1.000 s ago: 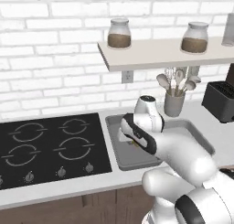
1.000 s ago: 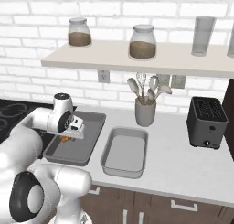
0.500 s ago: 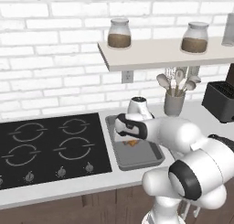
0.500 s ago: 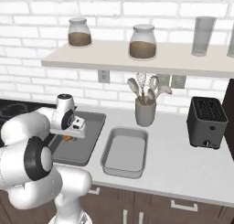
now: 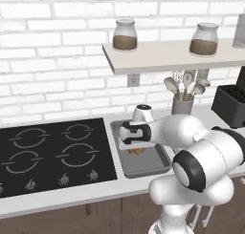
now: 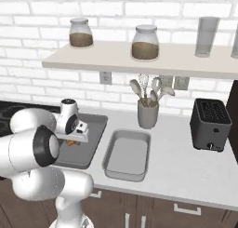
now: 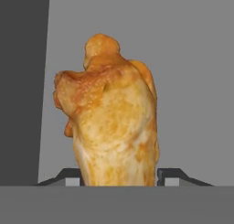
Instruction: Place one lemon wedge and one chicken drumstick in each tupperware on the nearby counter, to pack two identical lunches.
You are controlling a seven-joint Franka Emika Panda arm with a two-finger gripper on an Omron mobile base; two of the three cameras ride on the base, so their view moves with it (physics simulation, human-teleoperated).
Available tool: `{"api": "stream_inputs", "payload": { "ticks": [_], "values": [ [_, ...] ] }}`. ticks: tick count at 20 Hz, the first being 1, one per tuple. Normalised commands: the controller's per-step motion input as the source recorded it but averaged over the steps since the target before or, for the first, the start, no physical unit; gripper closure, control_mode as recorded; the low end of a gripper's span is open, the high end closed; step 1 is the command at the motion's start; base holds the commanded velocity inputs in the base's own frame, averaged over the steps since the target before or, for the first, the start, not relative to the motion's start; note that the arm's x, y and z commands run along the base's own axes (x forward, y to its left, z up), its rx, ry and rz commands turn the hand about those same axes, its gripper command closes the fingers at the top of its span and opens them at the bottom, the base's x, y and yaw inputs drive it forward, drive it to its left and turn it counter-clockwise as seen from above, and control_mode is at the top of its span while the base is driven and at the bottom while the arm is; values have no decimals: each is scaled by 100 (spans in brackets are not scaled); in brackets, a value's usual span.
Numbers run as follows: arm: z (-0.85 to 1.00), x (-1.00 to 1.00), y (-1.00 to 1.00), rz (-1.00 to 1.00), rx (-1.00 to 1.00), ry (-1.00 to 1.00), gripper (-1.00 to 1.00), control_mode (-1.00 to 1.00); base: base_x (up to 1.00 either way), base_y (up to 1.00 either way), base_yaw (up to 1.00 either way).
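You've got a black four-burner stovetop (image 5: 52,149) sitting on the left, with a row of small knobs along its front edge. Above it all runs a white brick wall (image 5: 52,61), and a pale wall shelf (image 6: 139,59) sticks out from it. On that shelf you'll see two glass jars with brown filling (image 6: 81,33) (image 6: 145,43) and a tall clear glass (image 6: 206,36) further right. Under the shelf there's a white wall outlet (image 5: 133,79). Below that stands a grey utensil crock (image 6: 148,114) full of pale spoons and a whisk, and well off to its right a black two-slot toaster (image 6: 211,124). Dark brown cabinets with silver bar handles (image 6: 181,208) run underneath.
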Motion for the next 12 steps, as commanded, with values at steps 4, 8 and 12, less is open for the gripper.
{"api": "stream_inputs", "payload": {
  "ticks": [4, 8, 12],
  "values": [
    [-5, 12, 0, 0, 0, -6, -100, -100, 0, 0, 0],
    [0, 4, 0, 0, -1, -10, -100, -100, 0, 0, 0],
    [22, -32, 0, 0, -1, -15, -100, -100, 0, 0, 0]
  ]
}}
